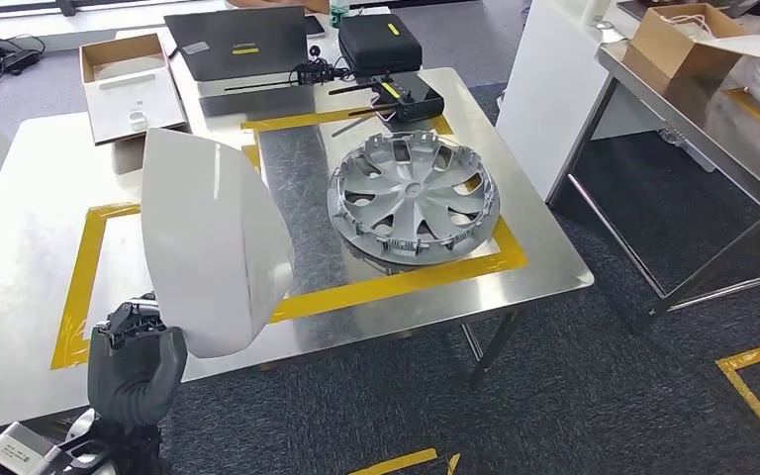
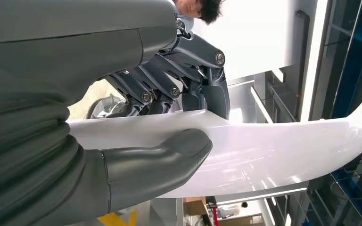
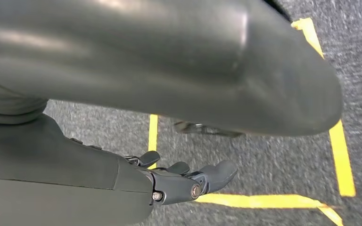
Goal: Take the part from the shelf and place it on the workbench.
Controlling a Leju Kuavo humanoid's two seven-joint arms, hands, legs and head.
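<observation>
I hold the white panel (image 1: 213, 242) in my left hand (image 1: 139, 361); in the left wrist view the thumb (image 2: 169, 153) presses one face and the fingers (image 2: 207, 89) press the opposite face, pinching its lower edge. The panel stands nearly upright above the near left part of the workbench (image 1: 20, 228), over the yellow tape frame (image 1: 84, 267). My right hand (image 3: 184, 181) hangs over the floor, fingers loosely extended, holding nothing.

Procedure for the placement, as I judge it:
1. Lower the panel inside the tape frame, keeping it apart from the silver wheel cover (image 1: 413, 198) on the right.
2. Tilt it flat before release; a curved sheet held at one edge is likely to swing or tip.
3. Release only once the panel rests on the steel.
</observation>
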